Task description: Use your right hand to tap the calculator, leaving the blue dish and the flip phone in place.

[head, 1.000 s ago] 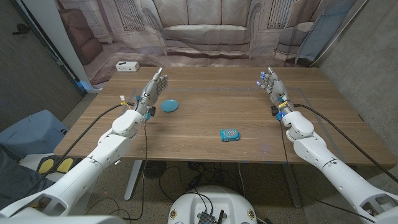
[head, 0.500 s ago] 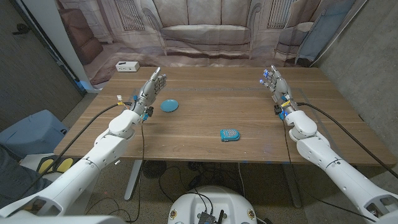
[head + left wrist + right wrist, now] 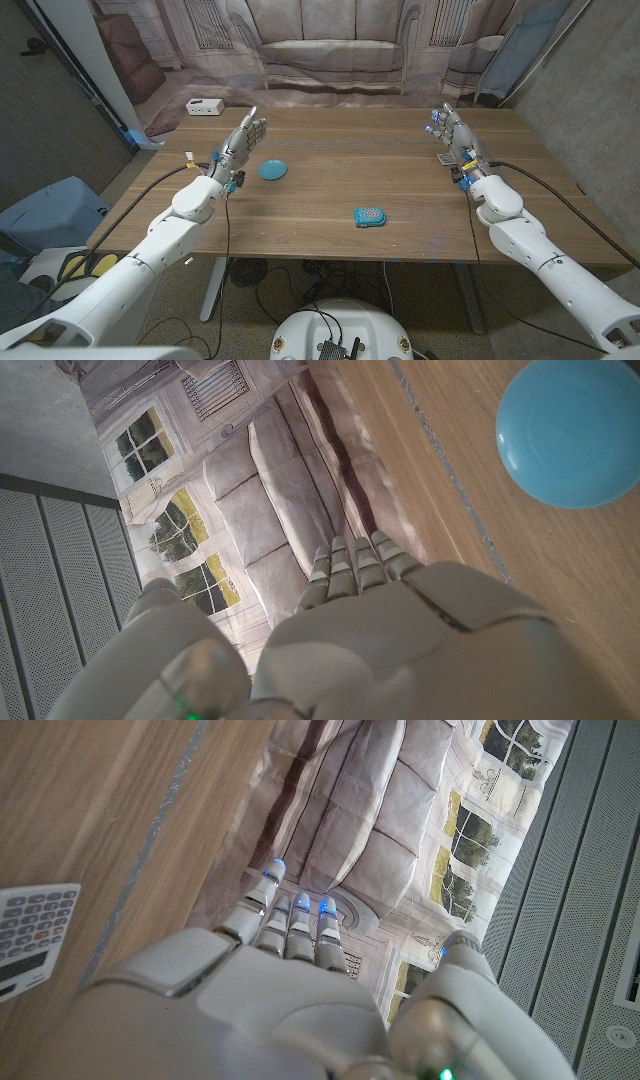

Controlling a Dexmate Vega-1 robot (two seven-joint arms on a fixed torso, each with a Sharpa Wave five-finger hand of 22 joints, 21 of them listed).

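the right hand (image 3: 455, 138) hangs over the far right part of the wooden tabletop (image 3: 330, 195), released and holding nothing, its fingers (image 3: 290, 915) stretched out straight and close side by side, pointing toward the far edge. it does not touch the wood. the calculator (image 3: 35, 935), white with grey keys and one red key, lies flat on the tabletop just beside this hand, on the side toward the table's middle; in the right wrist view the hand is not on it.

the left hand (image 3: 243, 140) is raised over the far left part of the tabletop, also released, fingers extended and gripping nothing. the blue dish (image 3: 272, 170), round and shallow, sits on the wood just beside it toward the middle, apart from the fingers; the left wrist view shows the same dish (image 3: 575, 430) clear of the hand.

a small teal rounded device with coloured keys, apparently the flip phone (image 3: 369, 216), lies nearer the front edge, between the two arms and well apart from both hands.

a white power strip (image 3: 204, 106) rests at the far left corner. behind the table hangs a backdrop (image 3: 330, 50) printed with a sofa.
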